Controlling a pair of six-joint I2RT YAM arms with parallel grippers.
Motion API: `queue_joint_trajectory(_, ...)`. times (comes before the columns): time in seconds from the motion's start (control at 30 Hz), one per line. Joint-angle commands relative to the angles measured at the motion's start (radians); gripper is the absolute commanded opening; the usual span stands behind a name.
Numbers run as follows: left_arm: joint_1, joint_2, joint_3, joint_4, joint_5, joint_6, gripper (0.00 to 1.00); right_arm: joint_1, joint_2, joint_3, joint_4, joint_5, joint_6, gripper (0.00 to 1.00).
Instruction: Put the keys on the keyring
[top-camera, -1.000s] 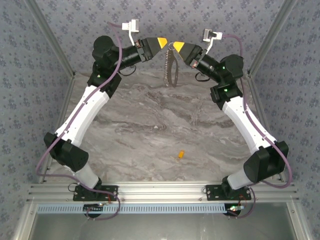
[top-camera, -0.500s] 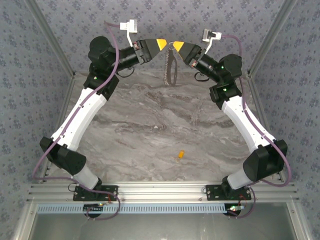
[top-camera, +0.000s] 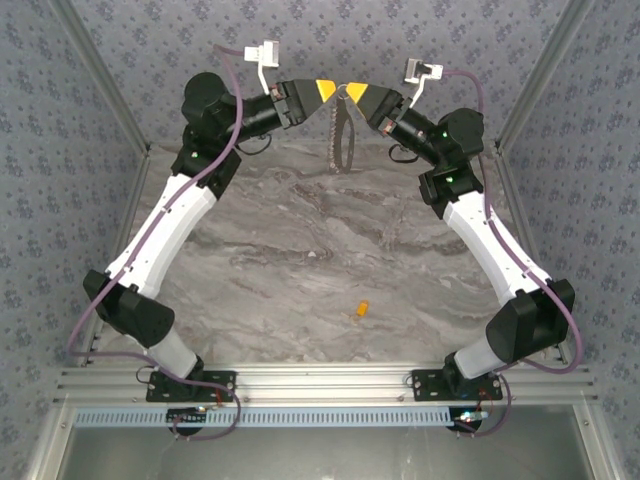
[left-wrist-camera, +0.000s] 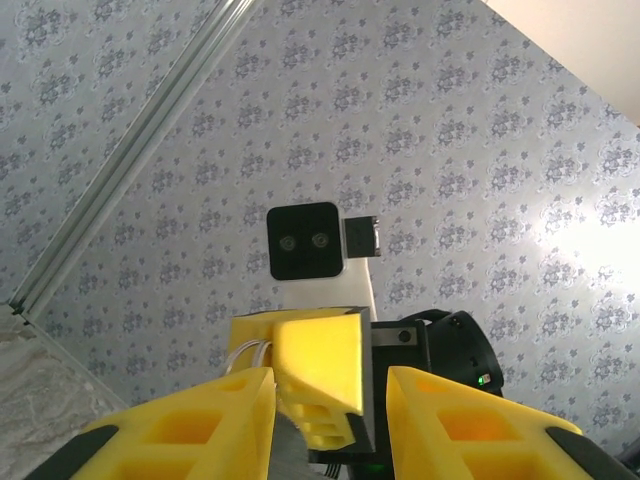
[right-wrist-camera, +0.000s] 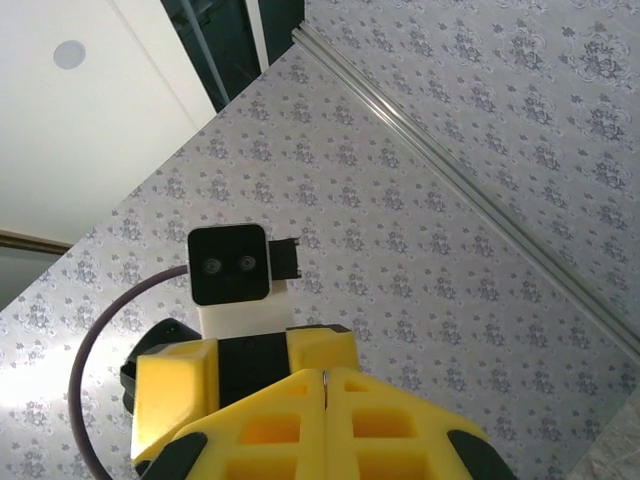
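My right gripper (top-camera: 349, 94) is raised at the far side of the table, shut on the top of the keyring (top-camera: 343, 135), a grey beaded loop that hangs down from it. A thin metal edge of the keyring (right-wrist-camera: 325, 378) shows pinched between its yellow pads. My left gripper (top-camera: 327, 89) faces it tip to tip, a small gap away. Its jaws stand apart and open (left-wrist-camera: 330, 405), with the right gripper's yellow tip seen beyond the gap and nothing held. The key (top-camera: 361, 309), a tiny yellow-orange piece, lies alone on the marble table, near the front and right of centre.
Patterned walls with aluminium rails (top-camera: 105, 90) close in the table on the left, right and back. Both arm bases sit on the frame at the near edge (top-camera: 320, 380). The marble top (top-camera: 300, 240) between the arms holds nothing but the key.
The left arm's upper joints swayed slightly left and came back. Both gripper tips stayed almost where they were, and the keyring still hangs from the right gripper.
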Motion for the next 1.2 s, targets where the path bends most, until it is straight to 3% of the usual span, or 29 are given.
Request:
queue_joint_trajectory(0.0, -0.013, 0.008, 0.002, 0.020, 0.021, 0.007, 0.34, 0.004, 0.010, 0.002, 0.063, 0.015, 0.021, 0.00)
queue_joint_trajectory(0.8, -0.022, 0.053, 0.020, 0.024, 0.021, -0.003, 0.30, 0.007, 0.025, 0.002, 0.073, 0.003, 0.034, 0.00)
queue_joint_trajectory(1.17, -0.022, 0.051, 0.011, 0.015, 0.001, 0.011, 0.20, 0.008, 0.024, -0.005, 0.069, 0.004, 0.034, 0.00)
